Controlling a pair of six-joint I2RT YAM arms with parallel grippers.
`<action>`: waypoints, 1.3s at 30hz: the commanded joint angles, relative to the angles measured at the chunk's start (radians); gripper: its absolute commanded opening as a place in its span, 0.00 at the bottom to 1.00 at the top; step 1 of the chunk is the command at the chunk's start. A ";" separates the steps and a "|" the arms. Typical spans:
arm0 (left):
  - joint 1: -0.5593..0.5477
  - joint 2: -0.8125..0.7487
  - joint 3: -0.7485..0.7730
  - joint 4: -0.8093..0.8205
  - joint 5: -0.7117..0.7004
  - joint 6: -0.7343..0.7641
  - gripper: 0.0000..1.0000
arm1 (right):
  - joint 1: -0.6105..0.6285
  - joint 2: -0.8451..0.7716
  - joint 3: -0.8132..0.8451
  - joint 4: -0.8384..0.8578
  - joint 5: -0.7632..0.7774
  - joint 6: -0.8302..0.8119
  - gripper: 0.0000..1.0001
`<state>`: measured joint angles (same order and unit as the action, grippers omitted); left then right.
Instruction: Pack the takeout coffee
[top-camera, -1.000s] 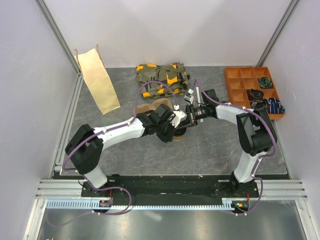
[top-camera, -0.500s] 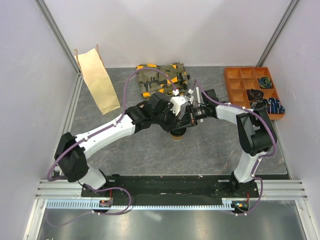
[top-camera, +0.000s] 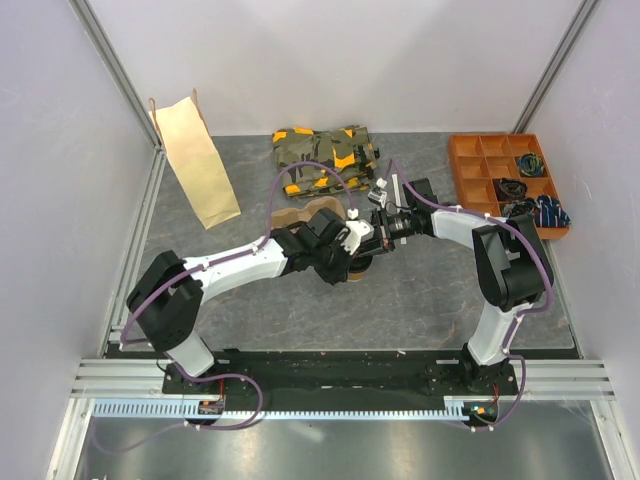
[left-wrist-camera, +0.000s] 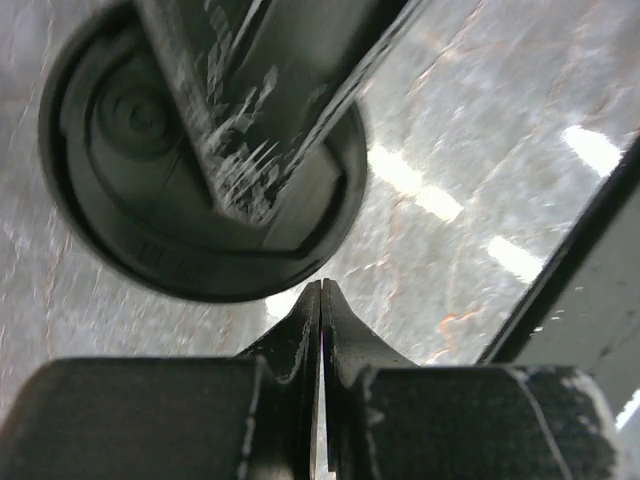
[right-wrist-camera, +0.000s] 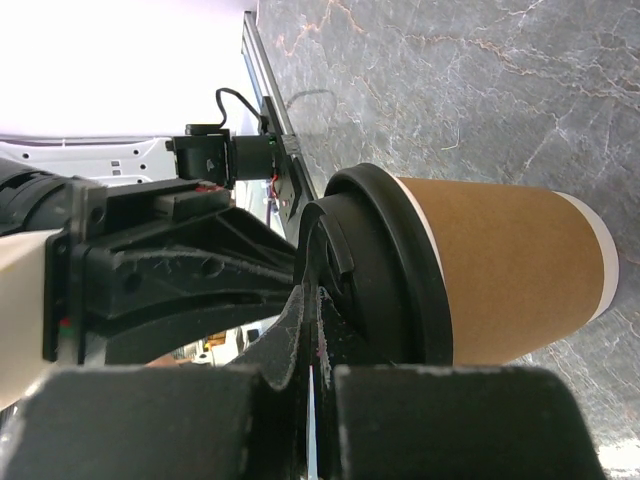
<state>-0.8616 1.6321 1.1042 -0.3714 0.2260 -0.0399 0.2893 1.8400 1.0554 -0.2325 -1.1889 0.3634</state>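
- From above: the takeout coffee (top-camera: 358, 266) stands mid-table beneath both wrists.
- Left wrist: left gripper (left-wrist-camera: 320, 297) clenched empty, just beside the lid (left-wrist-camera: 108, 192).
- Right wrist: right gripper (right-wrist-camera: 312, 296) pinched empty, tips on the lid. It looks light and crushable, so I'd grasp the paper wall gently.

Enclosed bench cell: plain pale walls (top-camera: 330, 60) at back and both sides, faintly lilac, no windows seen, joined at the rear corners by slanting aluminium posts (top-camera: 112, 68). Table top (top-camera: 250, 310) is a dark grey stone-pattern sheet with pale and rusty veins, framed at left by silver rails (top-camera: 140, 250), with a slotted aluminium beam (top-camera: 330, 375) and a perforated white strip (top-camera: 330, 408) along the near edge and brushed metal sheet (top-camera: 330, 450) below. Light even and diffuse from above; bright glare streaks (left-wrist-camera: 505, 255) show on the stone surface in the left wrist view.
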 joint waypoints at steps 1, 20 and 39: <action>0.006 -0.050 0.003 0.040 -0.011 0.009 0.06 | 0.008 0.071 -0.055 -0.036 0.224 -0.099 0.00; 0.168 -0.149 0.102 -0.005 0.294 -0.117 0.21 | 0.010 -0.045 0.060 -0.024 0.075 0.000 0.06; 0.248 0.001 0.092 0.259 0.509 -0.389 0.17 | -0.068 -0.120 0.080 0.013 0.061 0.105 0.08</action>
<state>-0.6262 1.5879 1.1698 -0.2432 0.6468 -0.2970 0.2657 1.7618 1.1095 -0.2409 -1.1454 0.4496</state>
